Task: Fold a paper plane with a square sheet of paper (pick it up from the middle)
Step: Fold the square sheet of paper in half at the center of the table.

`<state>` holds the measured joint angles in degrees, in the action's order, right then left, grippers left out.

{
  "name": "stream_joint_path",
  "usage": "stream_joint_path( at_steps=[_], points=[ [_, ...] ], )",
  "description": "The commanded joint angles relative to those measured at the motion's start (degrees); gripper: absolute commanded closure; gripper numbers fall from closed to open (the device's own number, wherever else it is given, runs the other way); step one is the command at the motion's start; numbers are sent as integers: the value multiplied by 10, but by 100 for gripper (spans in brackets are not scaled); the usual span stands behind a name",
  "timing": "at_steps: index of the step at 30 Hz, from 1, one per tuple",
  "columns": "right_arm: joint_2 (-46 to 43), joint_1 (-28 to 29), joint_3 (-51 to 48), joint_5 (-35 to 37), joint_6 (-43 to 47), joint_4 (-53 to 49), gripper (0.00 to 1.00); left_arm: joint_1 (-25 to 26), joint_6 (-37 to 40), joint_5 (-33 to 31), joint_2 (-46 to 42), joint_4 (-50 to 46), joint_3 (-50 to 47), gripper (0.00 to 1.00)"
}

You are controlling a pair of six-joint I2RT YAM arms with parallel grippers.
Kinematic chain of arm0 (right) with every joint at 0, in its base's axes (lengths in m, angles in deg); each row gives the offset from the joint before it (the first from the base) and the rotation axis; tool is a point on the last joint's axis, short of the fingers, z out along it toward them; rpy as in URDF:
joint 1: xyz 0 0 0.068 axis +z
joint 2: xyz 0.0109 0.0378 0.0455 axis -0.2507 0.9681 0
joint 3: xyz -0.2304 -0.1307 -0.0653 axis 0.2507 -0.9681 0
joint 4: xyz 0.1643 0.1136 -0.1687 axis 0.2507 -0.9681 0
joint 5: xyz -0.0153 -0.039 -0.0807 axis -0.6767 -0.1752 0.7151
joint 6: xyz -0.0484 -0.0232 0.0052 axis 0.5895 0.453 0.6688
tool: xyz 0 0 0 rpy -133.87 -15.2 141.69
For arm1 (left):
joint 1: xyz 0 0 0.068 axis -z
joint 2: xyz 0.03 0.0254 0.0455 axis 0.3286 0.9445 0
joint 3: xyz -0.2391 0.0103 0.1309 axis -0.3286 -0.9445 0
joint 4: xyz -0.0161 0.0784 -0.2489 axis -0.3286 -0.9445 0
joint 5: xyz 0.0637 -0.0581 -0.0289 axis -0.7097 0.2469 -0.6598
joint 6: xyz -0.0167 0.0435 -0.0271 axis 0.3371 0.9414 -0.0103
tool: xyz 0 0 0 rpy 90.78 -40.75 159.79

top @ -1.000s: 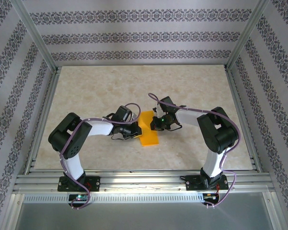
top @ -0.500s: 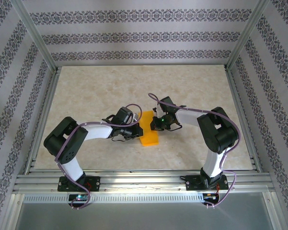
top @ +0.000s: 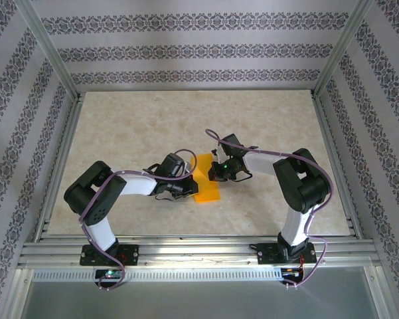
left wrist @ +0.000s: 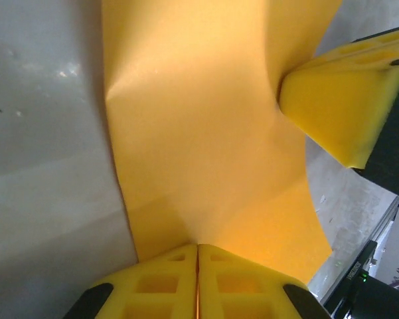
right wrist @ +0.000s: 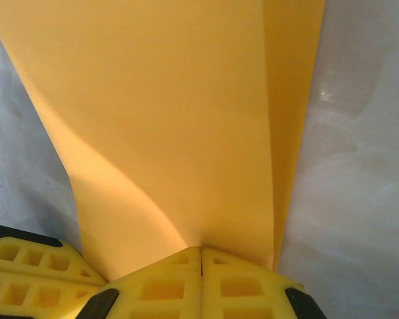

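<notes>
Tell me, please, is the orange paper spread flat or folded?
Folded: the right wrist view shows the square sheet of paper as two overlapping layers, and from above it is a narrow strip.

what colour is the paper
The paper is plain bright orange; the right wrist view shows it best.

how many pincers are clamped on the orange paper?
2. The left pincer is shut on the left side of the orange paper, the right pincer on its right side.
</notes>
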<state>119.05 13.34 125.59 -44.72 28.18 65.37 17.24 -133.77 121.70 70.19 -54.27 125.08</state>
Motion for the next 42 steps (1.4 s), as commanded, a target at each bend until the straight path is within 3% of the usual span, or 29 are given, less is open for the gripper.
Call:
stream_joint_path(
  at_steps=[1,8,16,24,36,42],
  points=[
    [26,-5,-33,71,2,-74,100,8,5,-16,-6,-34,-29,92],
    [24,-6,-34,71,2,-76,100,16,28,-7,-51,-68,-1,91],
    [22,-6,-35,72,-1,-73,100,23,-52,7,-47,31,7,90],
    [23,-6,-38,72,0,-73,100,35,-45,15,-6,21,-9,90],
    [20,-9,-42,75,1,-71,100,44,-7,-23,-59,-64,-58,90],
    [19,-9,-41,74,1,-73,100,47,-23,-13,-89,-29,-34,89]
  ],
)
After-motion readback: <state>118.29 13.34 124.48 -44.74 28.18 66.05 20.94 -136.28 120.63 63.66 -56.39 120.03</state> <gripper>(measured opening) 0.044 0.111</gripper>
